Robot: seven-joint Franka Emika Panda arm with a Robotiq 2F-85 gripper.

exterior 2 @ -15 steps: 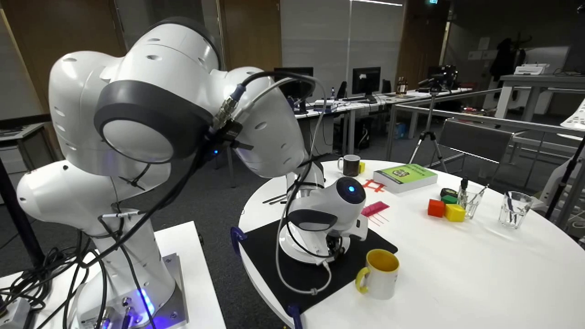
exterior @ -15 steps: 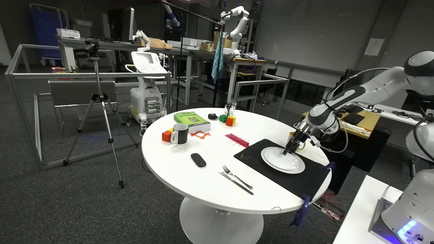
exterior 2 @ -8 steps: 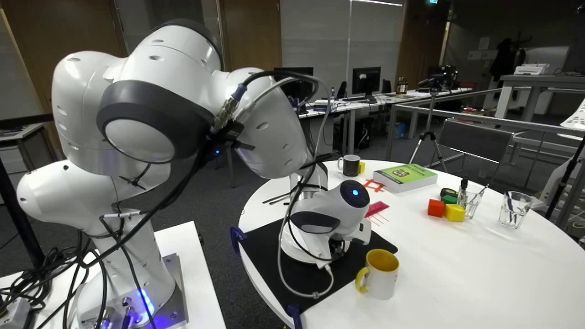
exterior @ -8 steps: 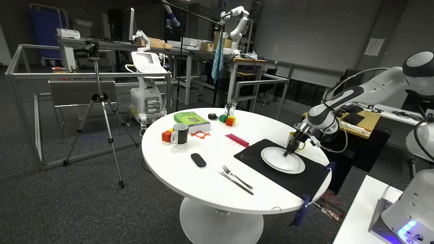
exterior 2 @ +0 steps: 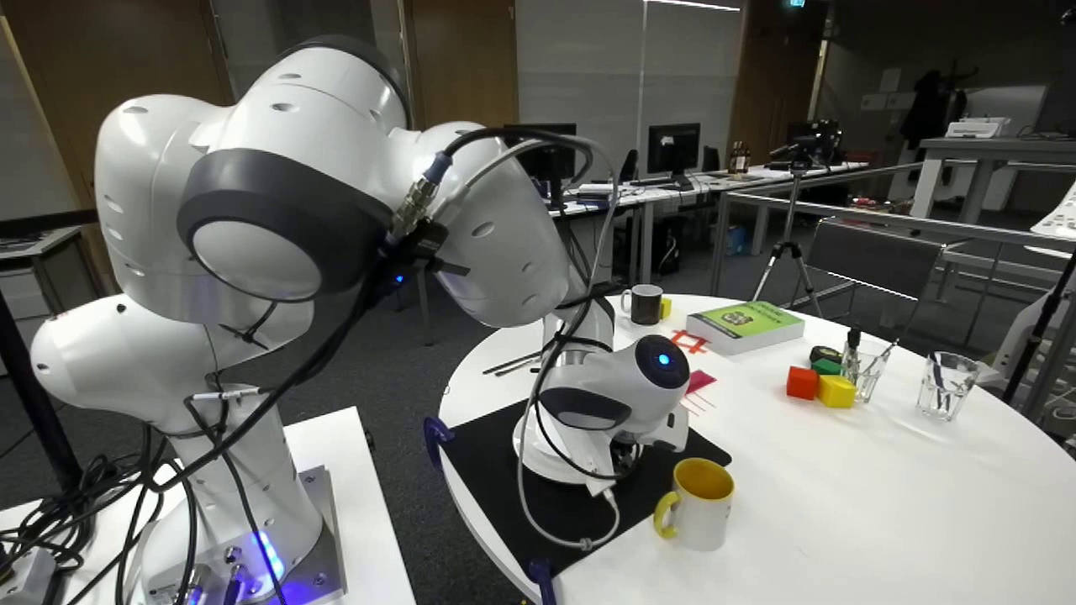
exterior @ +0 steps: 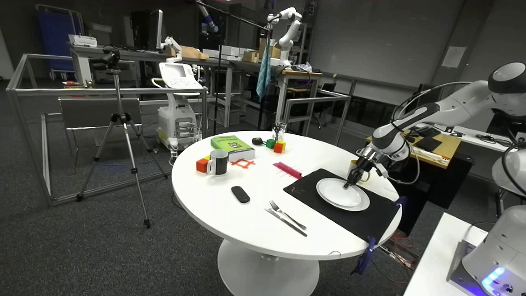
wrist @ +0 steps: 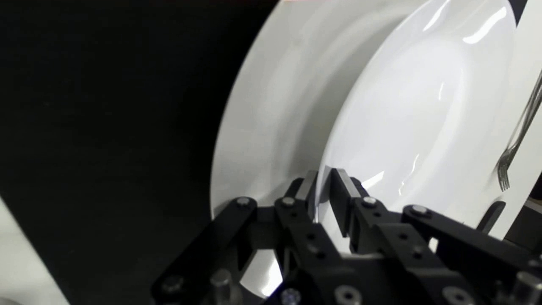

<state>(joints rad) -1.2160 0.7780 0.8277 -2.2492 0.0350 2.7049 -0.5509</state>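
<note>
The jaws of the gripper [wrist: 324, 177] are pinching the rim of the smaller plate [wrist: 415, 110], with that rim running between the two pads. One finger is standing over the plate's glossy inner face, and the opposite finger is sitting outside the rim, above the larger plate [wrist: 266, 114]. Only this strip of edge is lying in the grip; the rest of the smaller plate is spreading away on the inner finger's side. Whether the fingertips are also touching the larger plate, I cannot tell.

In an exterior view, the gripper is slanting down onto the edge of the plates, and the smaller one is lying within the outline of the larger. Beneath them, a black placemat [exterior: 377, 218] is covering part of the round white table [exterior: 324, 156], with blue clamps [exterior: 363, 257] gripping at the table's edge. Just beside the mat, a yellow-handled mug [exterior 2: 704, 512] is standing upright. Farther out, a fork [exterior: 287, 214] and a knife [exterior: 286, 222] are lying side by side, near a dark oblong case [exterior: 240, 194]. Well apart, a black mug [exterior: 221, 163] is standing near a green book [exterior 2: 745, 326].
</note>
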